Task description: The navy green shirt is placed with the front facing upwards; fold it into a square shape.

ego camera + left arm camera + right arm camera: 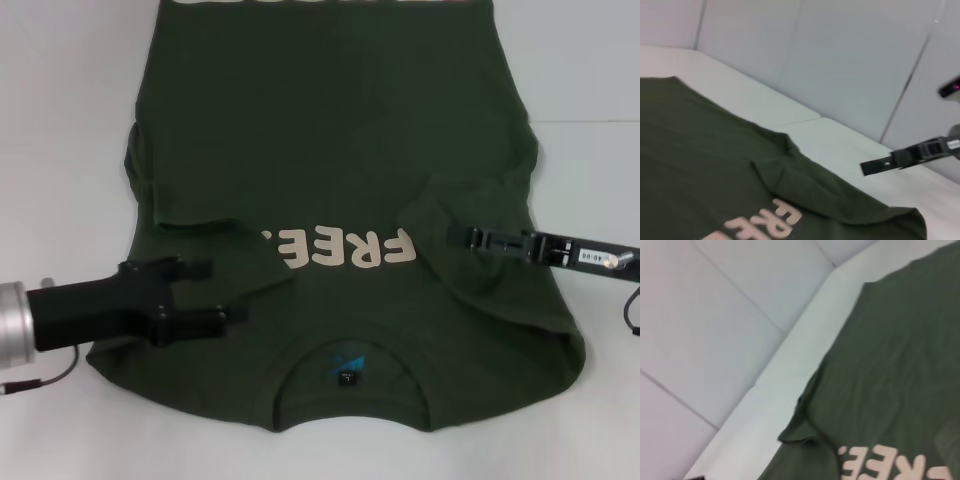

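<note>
Navy green shirt (340,180): lying flat on the white table (60,120), front up, collar toward the robot, both sleeves lying folded inward over the chest beside the cream lettering. Left gripper (222,292): hovering over the folded left sleeve, fingers (195,268) spread apart and gripping nothing. Right gripper (452,237): reaching over the folded right sleeve, seen edge-on, so finger state cannot be told.

I see the navy green shirt (340,150) as soft matt cloth, lightly creased, w/ smooth flat cream print. Neck tag (347,368) looks like slightly shiny woven fabric. Table (60,120) is smooth matt white. Left gripper (222,290) is matt black plastic on a brushed-metal cuff; right gripper (455,236) is black, semi-matt.
</note>
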